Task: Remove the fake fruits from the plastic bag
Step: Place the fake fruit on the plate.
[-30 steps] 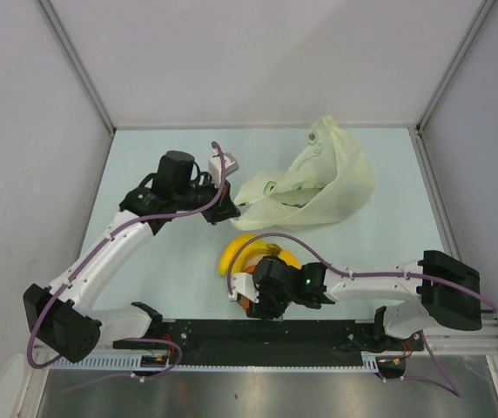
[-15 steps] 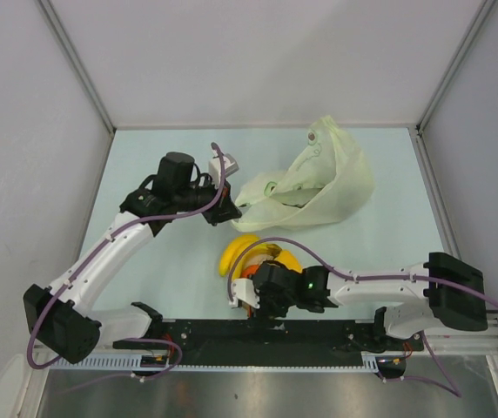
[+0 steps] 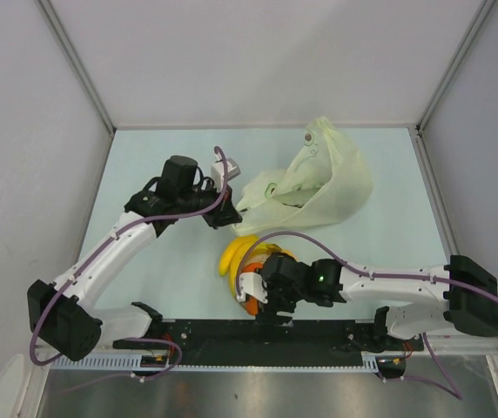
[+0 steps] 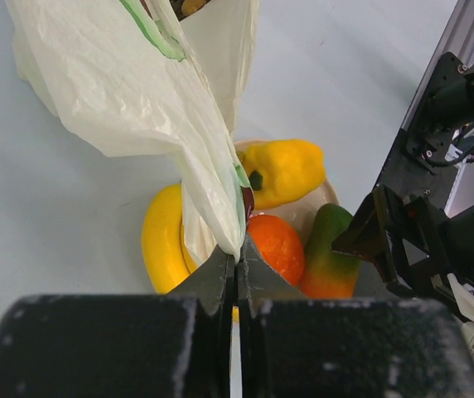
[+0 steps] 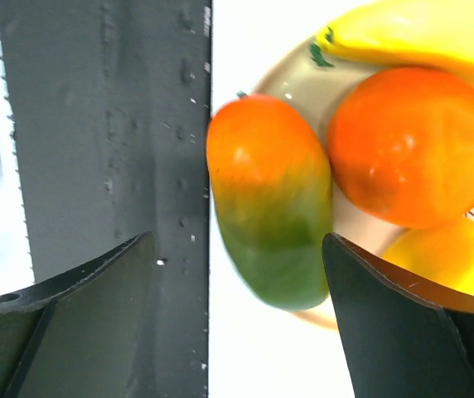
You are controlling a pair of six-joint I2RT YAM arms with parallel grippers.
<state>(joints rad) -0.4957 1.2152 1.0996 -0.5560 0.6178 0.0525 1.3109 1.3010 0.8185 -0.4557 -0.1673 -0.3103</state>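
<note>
- Left gripper (image 4: 235, 264) is pinched tight on an edge of the thin, crinkly pale cream plastic bag (image 4: 129, 91), which stretches away ahead of its fingers
- Just beyond that pinch is the round beige plate (image 4: 326, 192), carrying a yellow banana bunch (image 4: 162, 240), glossy orange (image 4: 277, 245) and yellow lemon-like fruit (image 4: 285, 170)
- Right gripper (image 5: 239, 240) is spread wide, holding nothing
- Green-red mango (image 5: 270, 199) lies just ahead between its fingers with a gap on one side only, overhanging the plate rim beside the dark rail (image 5: 104, 124)
- Open pale table (image 4: 71, 207) lies left of the left gripper
</note>
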